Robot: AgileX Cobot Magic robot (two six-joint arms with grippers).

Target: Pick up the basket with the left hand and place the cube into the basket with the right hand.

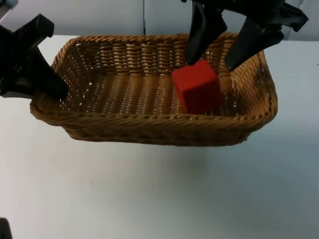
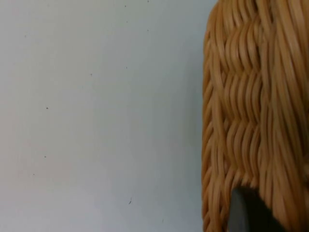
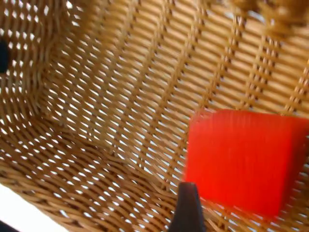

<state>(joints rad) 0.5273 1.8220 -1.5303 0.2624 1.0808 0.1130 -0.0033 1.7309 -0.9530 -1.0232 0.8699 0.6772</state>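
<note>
A woven wicker basket [image 1: 124, 124] hangs a little above the white table, its shadow beneath it. My left gripper [image 1: 47, 87] is shut on the rim of the basket's left end; the left wrist view has the basket's outer wall [image 2: 251, 106] beside one black fingertip [image 2: 246, 212]. A red cube [image 1: 198, 87] sits slightly tilted inside the right half of the basket. My right gripper [image 1: 210, 62] hovers just above the cube, open, with one finger on each side and neither touching it. In the right wrist view the cube [image 3: 241, 159] lies on the basket's weave [image 3: 96, 96] past a fingertip [image 3: 188, 212].
Bare white table [image 1: 149, 194] spreads in front of the basket and to its left [image 2: 96, 121]. The grey partition wall [image 1: 99, 15] stands right behind the basket's far rim.
</note>
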